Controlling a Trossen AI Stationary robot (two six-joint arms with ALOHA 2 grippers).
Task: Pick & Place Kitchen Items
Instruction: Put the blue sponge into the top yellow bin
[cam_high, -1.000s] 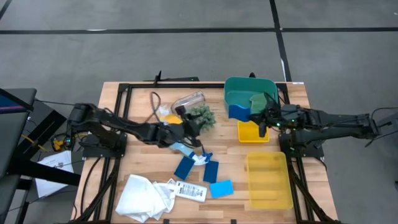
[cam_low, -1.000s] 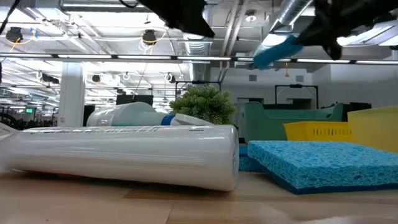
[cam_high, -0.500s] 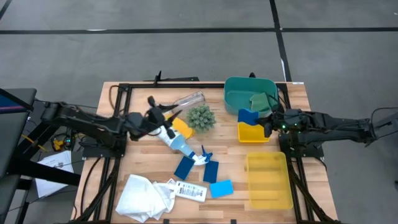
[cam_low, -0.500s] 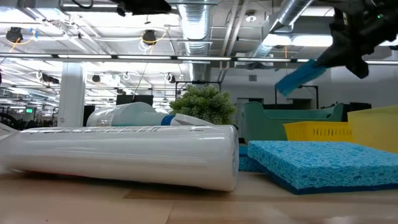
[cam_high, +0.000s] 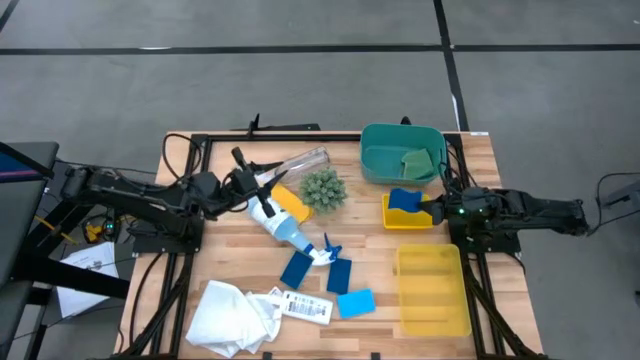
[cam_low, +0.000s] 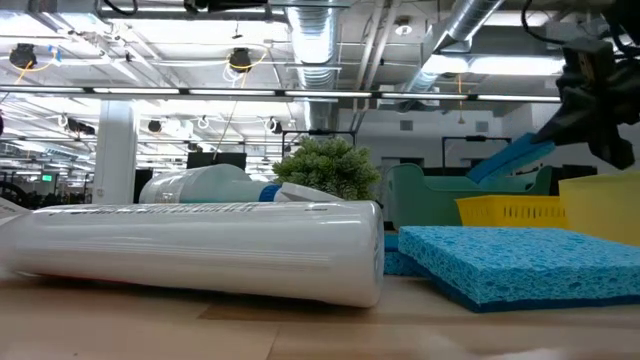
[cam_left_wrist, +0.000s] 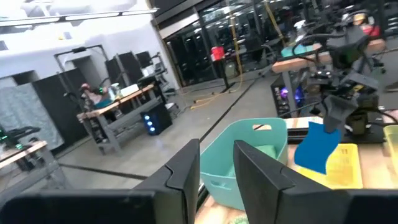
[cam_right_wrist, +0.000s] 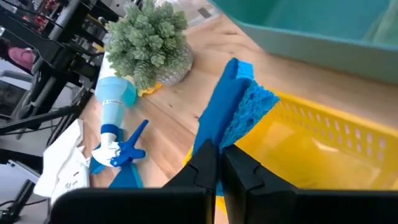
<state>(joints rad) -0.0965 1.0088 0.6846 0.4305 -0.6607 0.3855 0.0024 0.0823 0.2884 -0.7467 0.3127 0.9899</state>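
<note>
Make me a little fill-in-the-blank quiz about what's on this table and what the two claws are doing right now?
1. The right claw is pinching a ____ sponge.
2. That sponge hangs over the small ____ bin.
3. The spray bottle is lying on its ____ on the table.
4. The green sponge sits inside the ____ bin.

Missing words: blue; yellow; side; teal
</note>
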